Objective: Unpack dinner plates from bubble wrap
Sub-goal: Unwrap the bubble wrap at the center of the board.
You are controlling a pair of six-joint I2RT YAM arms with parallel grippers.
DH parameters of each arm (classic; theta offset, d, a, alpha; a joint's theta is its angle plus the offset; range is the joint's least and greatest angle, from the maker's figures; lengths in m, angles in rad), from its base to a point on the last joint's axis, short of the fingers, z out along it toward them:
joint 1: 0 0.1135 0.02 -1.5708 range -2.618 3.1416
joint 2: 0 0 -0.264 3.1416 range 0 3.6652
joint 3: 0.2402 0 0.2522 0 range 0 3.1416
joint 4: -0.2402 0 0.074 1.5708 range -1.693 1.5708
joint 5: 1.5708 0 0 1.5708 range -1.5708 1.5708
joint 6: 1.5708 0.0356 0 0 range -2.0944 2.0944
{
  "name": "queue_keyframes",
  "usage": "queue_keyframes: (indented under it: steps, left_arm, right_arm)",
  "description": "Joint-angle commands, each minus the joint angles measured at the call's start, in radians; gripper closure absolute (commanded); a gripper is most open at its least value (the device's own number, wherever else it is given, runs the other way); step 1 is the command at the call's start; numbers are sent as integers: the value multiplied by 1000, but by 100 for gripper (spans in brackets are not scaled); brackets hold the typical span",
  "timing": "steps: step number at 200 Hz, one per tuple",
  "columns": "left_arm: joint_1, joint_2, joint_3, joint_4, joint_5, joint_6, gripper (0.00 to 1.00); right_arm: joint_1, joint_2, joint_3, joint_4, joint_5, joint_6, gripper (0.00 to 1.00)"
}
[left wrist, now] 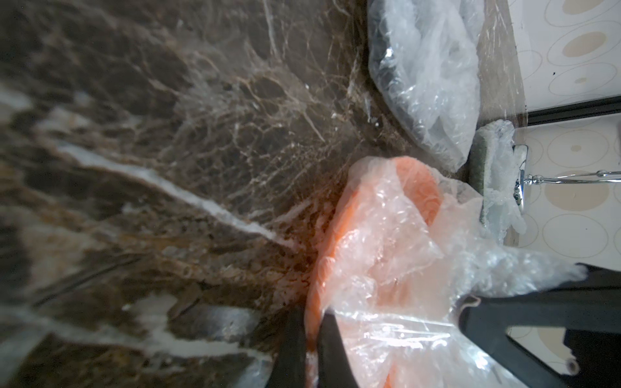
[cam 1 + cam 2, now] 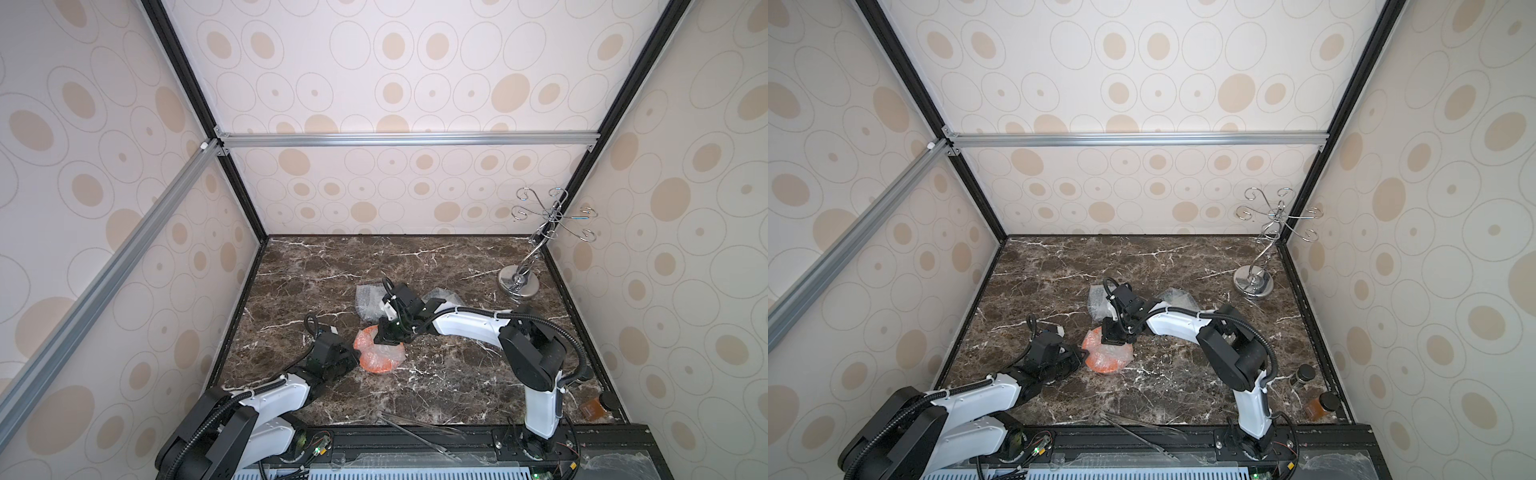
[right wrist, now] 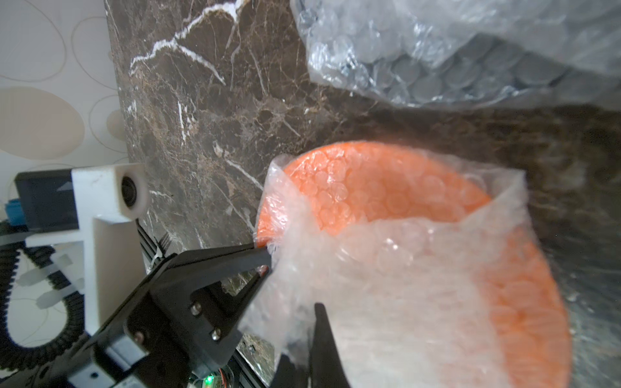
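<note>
plate: orange | bubble wrap: clear | table: brown marble, white veins

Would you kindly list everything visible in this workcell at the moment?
orange plate: one, orange, centre front, partly wrapped
other plates: two, dark and greenish, wrapped, behind it
bubble wrap: three, clear, one around each plate
wire stand: one, chrome, back right
jars: two, dark-lidded, front right edge
tongs: one, metal, front edge
table: one, brown marble
left gripper: black, shut on orange plate's rim
right gripper: black, shut on bubble wrap
</note>
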Motion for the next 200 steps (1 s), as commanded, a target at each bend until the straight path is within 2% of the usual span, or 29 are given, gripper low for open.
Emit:
queue_keyframes:
  steps: [1,26,34,43,65,73,87,133,200]
  left_arm:
    - [-5,27,-10,-173,-87,1,100]
    - [-4,17,-9,-157,-74,3,98]
    - [-3,11,-6,-156,-68,4,90]
    - [-4,-1,-1,-162,-62,6,74]
    - [-4,-42,18,-191,-52,12,49]
    - [-4,-64,25,-204,-49,13,41]
    - [-4,-105,36,-236,-50,14,35]
    - [-4,-224,25,-296,-52,9,28]
    - [-4,-349,-36,-285,22,-13,17]
  right_arm:
    - [19,-105,33,167,-179,71,100]
    - [20,-99,51,113,-172,34,100]
    - [19,-98,49,104,-168,28,100]
    - [18,-96,46,94,-161,26,100]
    - [14,-93,26,90,-140,37,100]
    - [11,-92,19,92,-136,45,100]
    - [6,-91,13,85,-126,50,100]
    - [-20,-79,-6,73,-100,71,100]
    - [-32,-32,-49,87,-54,115,100]
